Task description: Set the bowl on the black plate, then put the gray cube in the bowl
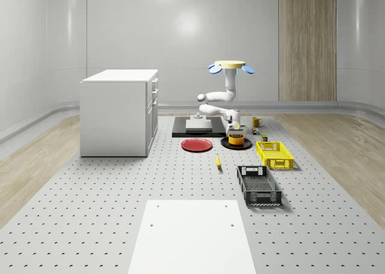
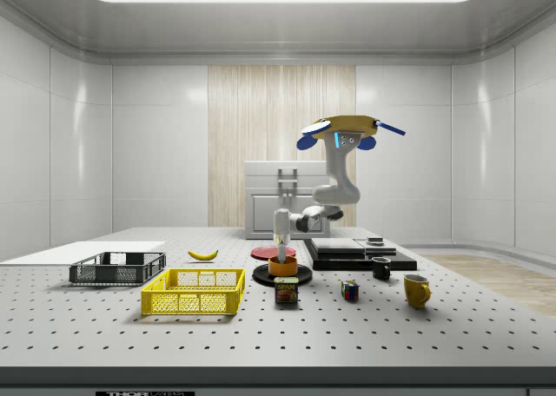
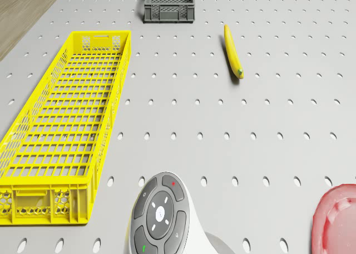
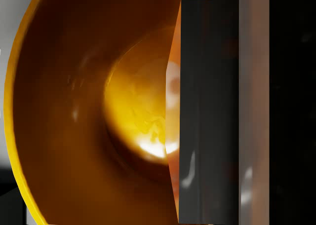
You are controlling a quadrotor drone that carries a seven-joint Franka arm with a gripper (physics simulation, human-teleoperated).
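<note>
The orange bowl (image 1: 236,140) (image 2: 282,266) stands on the black plate (image 1: 227,145) (image 2: 261,277). My gripper (image 1: 234,131) (image 2: 281,250) points straight down onto the bowl's rim and is shut on it. In the wrist view a dark finger (image 4: 207,111) stands inside the bowl (image 4: 89,106) against its wall. A small gray cube (image 1: 196,115) (image 2: 375,240) rests on the table between the can and the mugs. The drone (image 1: 227,65) (image 2: 347,128) hovers high over the table, with the arm bent down and forward to the bowl.
A red plate (image 1: 197,145) (image 3: 336,220) lies beside the black plate. A yellow basket (image 1: 274,154) (image 3: 61,126), a dark crate (image 1: 258,185) (image 3: 169,3) and a banana (image 1: 218,160) (image 3: 233,58) lie nearer. Mugs, a can (image 2: 287,290) and a white cabinet (image 1: 119,112) stand around.
</note>
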